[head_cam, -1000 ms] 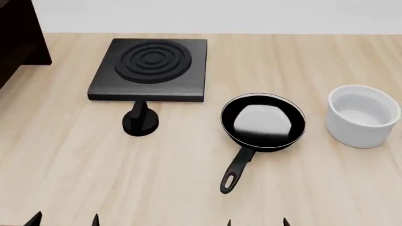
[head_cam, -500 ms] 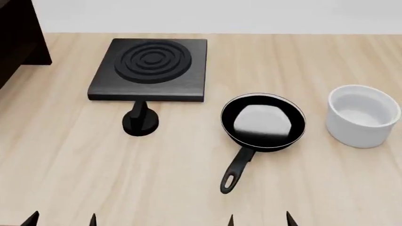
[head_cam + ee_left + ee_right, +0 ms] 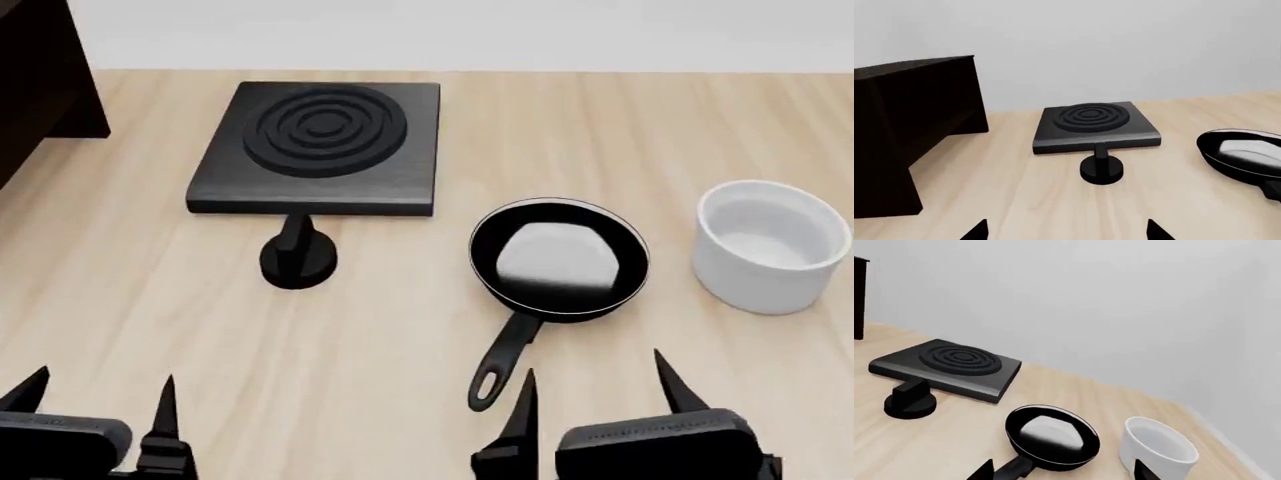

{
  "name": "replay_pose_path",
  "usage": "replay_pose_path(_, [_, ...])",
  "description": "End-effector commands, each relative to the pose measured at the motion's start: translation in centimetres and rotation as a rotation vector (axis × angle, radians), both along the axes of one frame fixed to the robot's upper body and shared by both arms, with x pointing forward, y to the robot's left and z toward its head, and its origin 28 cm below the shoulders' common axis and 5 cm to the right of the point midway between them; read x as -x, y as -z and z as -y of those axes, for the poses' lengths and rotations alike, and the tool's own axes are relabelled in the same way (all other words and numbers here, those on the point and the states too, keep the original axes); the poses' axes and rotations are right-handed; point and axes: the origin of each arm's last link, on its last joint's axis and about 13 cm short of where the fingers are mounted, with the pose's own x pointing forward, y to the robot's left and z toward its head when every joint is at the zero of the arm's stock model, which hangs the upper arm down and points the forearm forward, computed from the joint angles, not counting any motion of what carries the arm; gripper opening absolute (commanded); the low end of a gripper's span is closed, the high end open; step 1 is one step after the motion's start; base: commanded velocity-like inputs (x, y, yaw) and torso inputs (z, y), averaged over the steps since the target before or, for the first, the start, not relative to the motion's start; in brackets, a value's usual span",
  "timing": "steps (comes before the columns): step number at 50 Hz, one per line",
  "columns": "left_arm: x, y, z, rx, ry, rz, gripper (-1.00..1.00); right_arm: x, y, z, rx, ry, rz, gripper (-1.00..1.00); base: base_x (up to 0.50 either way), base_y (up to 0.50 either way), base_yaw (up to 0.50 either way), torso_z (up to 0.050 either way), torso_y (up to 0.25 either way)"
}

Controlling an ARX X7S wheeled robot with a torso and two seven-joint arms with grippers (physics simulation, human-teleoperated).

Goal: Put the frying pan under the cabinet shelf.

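The frying pan sits on the wooden table, right of centre, pale inside, with its black handle pointing toward me. It also shows in the right wrist view and at the edge of the left wrist view. The dark brown cabinet shelf stands at the far left, and shows large in the left wrist view. My right gripper is open and empty, just near the handle's loop end. My left gripper is open and empty at the near left.
A square black burner plate with rings lies at the back centre-left, with a black knob in front of it. A white round bowl stands right of the pan. The table's far edge meets a pale wall.
Both grippers have risen into the head view from the bottom edge and moved forward; the right one now stands by the pan handle's end. The pan has not moved.
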Motion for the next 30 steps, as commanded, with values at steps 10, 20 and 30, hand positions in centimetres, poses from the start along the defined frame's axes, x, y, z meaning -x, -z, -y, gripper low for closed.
replay_pose_path(10, [-1.7,-4.7,-0.7,-0.035,0.021,0.066,1.0,-1.6,-5.4,1.6,0.114,0.031,0.046,1.0,0.0,0.0,0.0,0.0,0.0])
replay_pose_path(20, [-2.3,-6.8,-1.0,-0.061,0.019,0.116,1.0,-2.6,-8.0,2.3,0.148,0.044,0.077,1.0,0.0,0.0,0.0,0.0,0.0])
replay_pose_path(30, [-2.9,-9.1,-1.4,-0.072,0.011,0.156,1.0,-3.6,-10.6,2.8,0.183,0.046,0.1,1.0,0.0,0.0,0.0,0.0,0.0])
